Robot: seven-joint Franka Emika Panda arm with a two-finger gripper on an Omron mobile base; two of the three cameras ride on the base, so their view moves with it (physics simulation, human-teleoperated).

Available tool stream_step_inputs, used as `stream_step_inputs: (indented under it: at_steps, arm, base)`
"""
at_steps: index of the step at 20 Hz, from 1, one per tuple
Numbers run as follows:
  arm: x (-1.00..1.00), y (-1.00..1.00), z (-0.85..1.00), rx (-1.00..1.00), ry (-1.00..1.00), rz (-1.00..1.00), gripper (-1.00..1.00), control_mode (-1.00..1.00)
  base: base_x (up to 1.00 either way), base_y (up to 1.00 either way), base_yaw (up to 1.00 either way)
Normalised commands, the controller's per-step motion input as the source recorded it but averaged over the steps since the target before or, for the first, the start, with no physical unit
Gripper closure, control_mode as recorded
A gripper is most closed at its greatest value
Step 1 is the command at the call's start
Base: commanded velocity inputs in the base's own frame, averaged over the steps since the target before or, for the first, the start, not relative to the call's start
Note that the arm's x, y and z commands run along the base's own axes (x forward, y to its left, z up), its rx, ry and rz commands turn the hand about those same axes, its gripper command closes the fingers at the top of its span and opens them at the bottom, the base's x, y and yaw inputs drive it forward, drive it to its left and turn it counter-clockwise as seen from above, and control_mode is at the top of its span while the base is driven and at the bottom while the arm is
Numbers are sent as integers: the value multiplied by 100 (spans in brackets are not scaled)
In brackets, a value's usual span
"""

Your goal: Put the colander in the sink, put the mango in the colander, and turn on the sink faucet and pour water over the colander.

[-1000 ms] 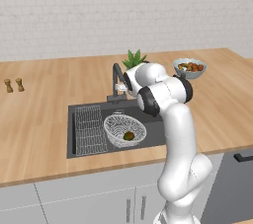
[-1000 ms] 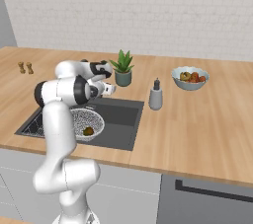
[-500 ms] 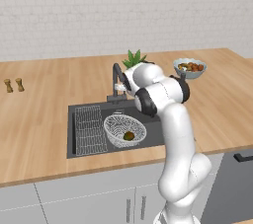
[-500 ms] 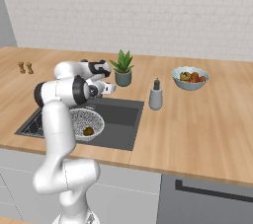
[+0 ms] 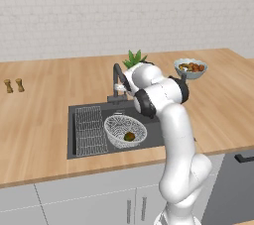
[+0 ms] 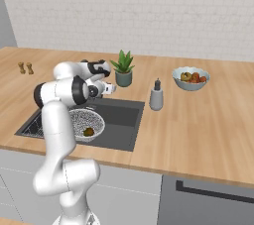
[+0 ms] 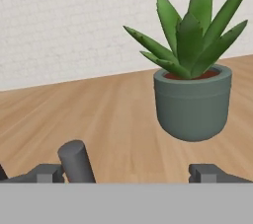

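Jaws wide apart, the gripper (image 7: 133, 172) sits up at the sink faucet (image 5: 117, 81), holding nothing; in the hand view a dark cylinder, probably the tap's handle or stem, rises just inside one fingertip (image 7: 47, 172). I'd judge it is placed there to work the tap, since the other two steps look done.

Below and in front of the gripper, the colander (image 5: 125, 130) rests in the sink (image 5: 87, 145), and the mango (image 5: 129, 136) lies inside the mesh. That puts it under the spout's reach, though I can't tell whether any water is running. The ribbed rack (image 5: 90, 131) lies just beside the colander, on the side away from the arm.

Straight ahead of the gripper stands the potted plant (image 7: 194, 82) on the table (image 6: 208, 125). Farther off to the arm's right are a soap dispenser (image 6: 157, 95) and a fruit bowl (image 6: 190, 78); well off to its left, two small shakers (image 5: 14, 85).

Count: one colander, one mango, one faucet, one plant, one dispenser, one bowl, two shakers.
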Motion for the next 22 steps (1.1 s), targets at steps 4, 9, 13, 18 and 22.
stream_step_inputs:
  at_steps: [4,9,13,18,22]
  arm:
    - [4,0,0,0,0,0,-100,-100]
    - [3,0,0,0,0,0,-100,-100]
    - [0,-4,0,0,0,1,-100,-100]
    - [0,-20,0,0,0,0,-100,-100]
    - [0,-35,0,0,0,0,-100,-100]
  base:
    - [0,0,0]
    - [0,0,0]
    - [0,0,0]
    - [0,0,0]
    - [0,0,0]
